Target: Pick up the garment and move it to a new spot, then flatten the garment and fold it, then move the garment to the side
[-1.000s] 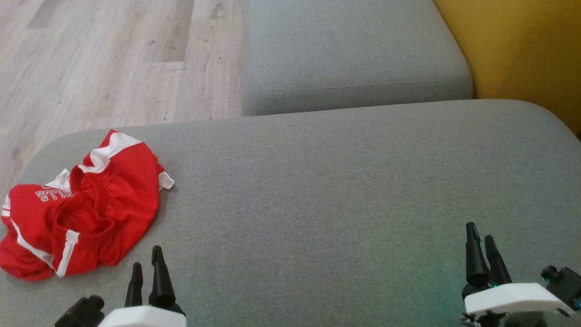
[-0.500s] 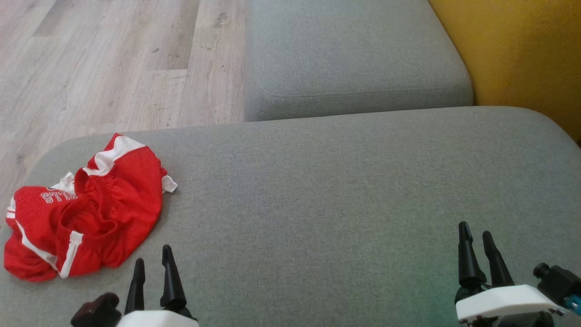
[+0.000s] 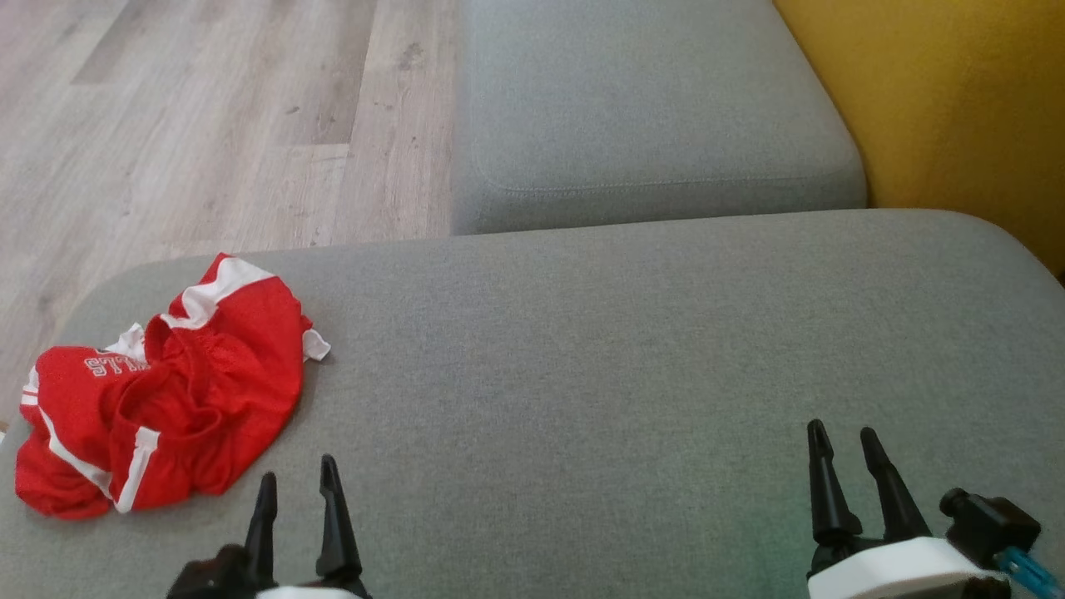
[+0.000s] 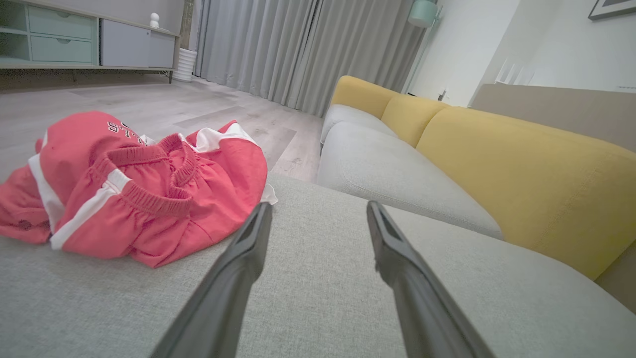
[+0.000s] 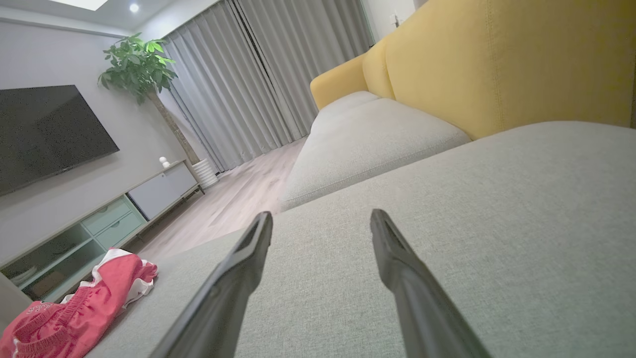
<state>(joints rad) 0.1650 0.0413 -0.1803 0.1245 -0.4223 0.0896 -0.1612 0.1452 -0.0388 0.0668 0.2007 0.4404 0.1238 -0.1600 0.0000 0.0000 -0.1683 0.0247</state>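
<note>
Both arms low over the seat cushion (image 3: 582, 374). Left gripper (image 3: 298, 467): fingers apart, nothing between them. Right gripper (image 3: 843, 428): the same, parted and empty, far over on the opposite side of the cushion.

Garment (image 3: 166, 391) lies at the cushion's left end, just ahead and to the left of my left gripper. It is not touching the gripper. Its outer side lies close to the rounded edge where the cushion drops to the floor (image 3: 208, 125).

Risks, as I judge them:
- If I approach from the inside, I could shove the heap outward and tip it over that edge. Cause: loose cloth on a curved corner with nothing behind it.
- If I close on a single top fold, the rest would hang and drag or slip free. Cause: the layers are piled and none is pinned to another.
- If I come down too deep, I would pinch the cushion fabric along with the cloth.
- The right gripper is well apart from the heap, so a two-handed lift is out of reach from here.

Appearance: red mesh-like cloth with white stripes (image 4: 42, 184), crumpled into a loose mound. A gathered elastic waistband (image 4: 154, 199) loops across the top. White lettering (image 3: 116, 364) shows on one panel, only partly readable. A small white tab (image 3: 316, 345) pokes out toward the middle of the cushion. Probably shorts. The outline is too bunched for me to tell the legs apart.
</note>
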